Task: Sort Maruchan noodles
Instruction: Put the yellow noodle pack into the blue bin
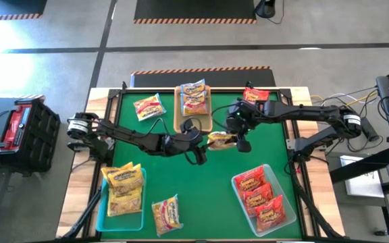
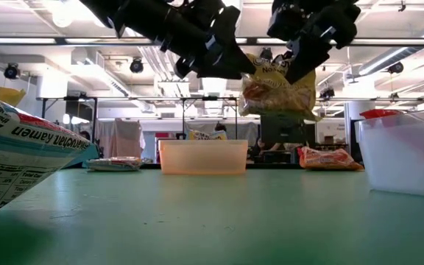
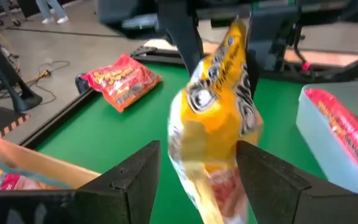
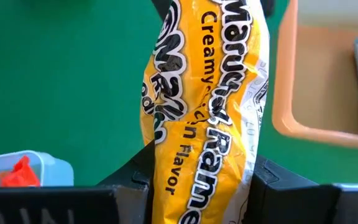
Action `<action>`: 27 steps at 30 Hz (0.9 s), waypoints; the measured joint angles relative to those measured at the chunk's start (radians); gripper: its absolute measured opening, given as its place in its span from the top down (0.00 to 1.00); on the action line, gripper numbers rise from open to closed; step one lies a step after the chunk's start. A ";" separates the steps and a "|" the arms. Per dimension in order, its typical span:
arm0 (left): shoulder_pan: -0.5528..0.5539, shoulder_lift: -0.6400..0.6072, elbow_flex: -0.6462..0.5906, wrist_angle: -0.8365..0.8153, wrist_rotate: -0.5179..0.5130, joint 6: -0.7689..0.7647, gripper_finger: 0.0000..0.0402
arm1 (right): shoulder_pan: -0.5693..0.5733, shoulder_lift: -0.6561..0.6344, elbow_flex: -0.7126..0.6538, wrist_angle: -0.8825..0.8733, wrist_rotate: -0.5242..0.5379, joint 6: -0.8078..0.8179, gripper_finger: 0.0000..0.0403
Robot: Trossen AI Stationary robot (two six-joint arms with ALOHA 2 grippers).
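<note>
My right gripper is clamped on a yellow Maruchan packet held in the air over the middle of the green table, just past the tan tray at twelve o'clock. My left gripper has reached in from nine o'clock with its fingers about half open to either side of that packet's free end. Other packets fill the teal tray at seven o'clock and the clear tray at five, with a loose red packet at one o'clock.
</note>
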 joint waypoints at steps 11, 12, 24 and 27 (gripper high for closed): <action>0.003 0.000 0.000 0.053 0.034 0.028 0.52 | 0.000 0.000 0.000 0.065 -0.034 -0.014 0.71; 0.003 0.000 0.000 0.052 0.051 0.025 0.52 | 0.000 0.000 0.000 0.065 -0.034 -0.015 0.71; 0.002 0.071 0.000 0.180 0.129 -0.051 0.52 | 0.000 0.000 -0.001 0.064 -0.082 -0.023 0.71; 0.001 0.083 0.011 0.191 0.129 -0.062 0.52 | 0.004 0.000 -0.001 0.061 -0.087 -0.041 0.72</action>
